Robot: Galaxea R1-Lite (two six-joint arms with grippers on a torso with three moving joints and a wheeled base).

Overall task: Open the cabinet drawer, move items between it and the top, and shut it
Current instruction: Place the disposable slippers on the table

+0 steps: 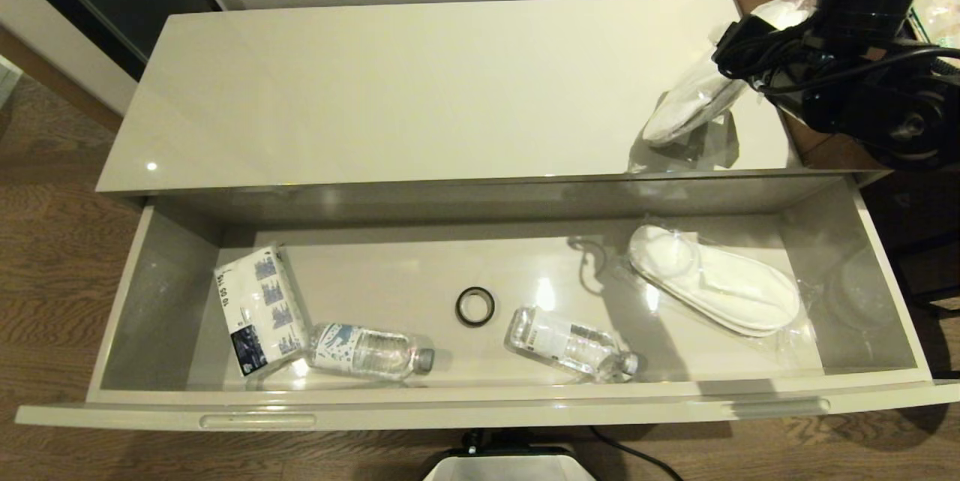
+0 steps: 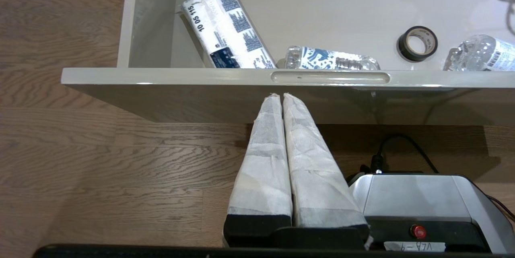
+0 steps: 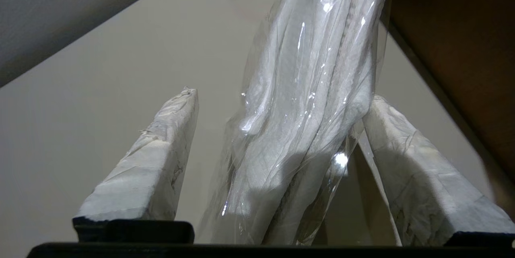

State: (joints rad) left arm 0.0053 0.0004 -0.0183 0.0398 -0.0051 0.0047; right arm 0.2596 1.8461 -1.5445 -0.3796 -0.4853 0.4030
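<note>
A wood-grain floor surrounded a wide beige cabinet, whose glossy top stretched across the head view. Below it the cabinet drawer stood pulled fully out. Inside, from left to right, lay a white-and-blue tissue pack propped against a water bottle on its side, then a small black ring, a second water bottle also on its side, and a plastic-wrapped slipper pair flat near the right end. The left gripper hung parked below the drawer's front panel, its padded fingers pressed together and empty. At the far right of the top, another wrapped slipper pair rested with one end raised. The right gripper sat around it with fingers spread wide, one pad touching the wrap, the other clear of it
</note>
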